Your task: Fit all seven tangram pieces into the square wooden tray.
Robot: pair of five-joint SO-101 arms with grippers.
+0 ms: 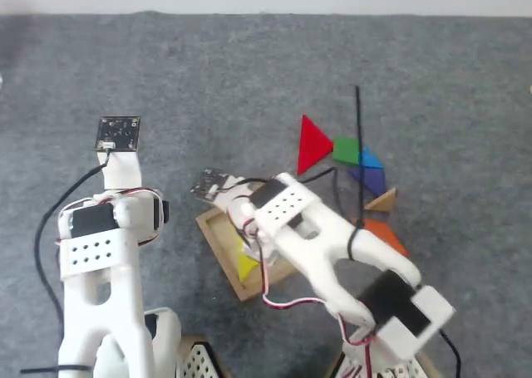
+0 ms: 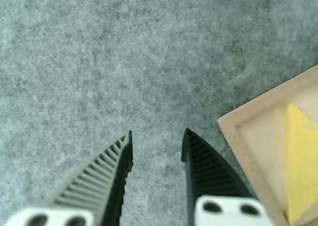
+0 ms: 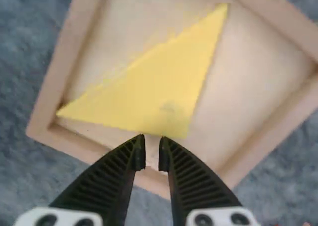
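Note:
The square wooden tray [image 3: 49,92] holds one large yellow triangle [image 3: 154,92], lying flat towards one corner. My right gripper [image 3: 150,140] hangs just above the tray's inner edge at a short side of the triangle, its fingers almost together with nothing between them. From above, the right arm [image 1: 287,212] covers most of the tray [image 1: 218,241]; a bit of yellow triangle [image 1: 247,267] shows. My left gripper [image 2: 158,136] is open over bare carpet, beside the tray's corner [image 2: 238,131]. Red [image 1: 312,143], green [image 1: 347,150], blue [image 1: 371,159], purple [image 1: 370,179], wood-coloured [image 1: 383,200] and orange [image 1: 386,235] pieces lie right of the tray.
Grey carpet covers the whole table. A thin black rod or cable [image 1: 358,145] crosses the loose pieces. The left arm [image 1: 100,245] stands left of the tray, with open carpet around and beyond it.

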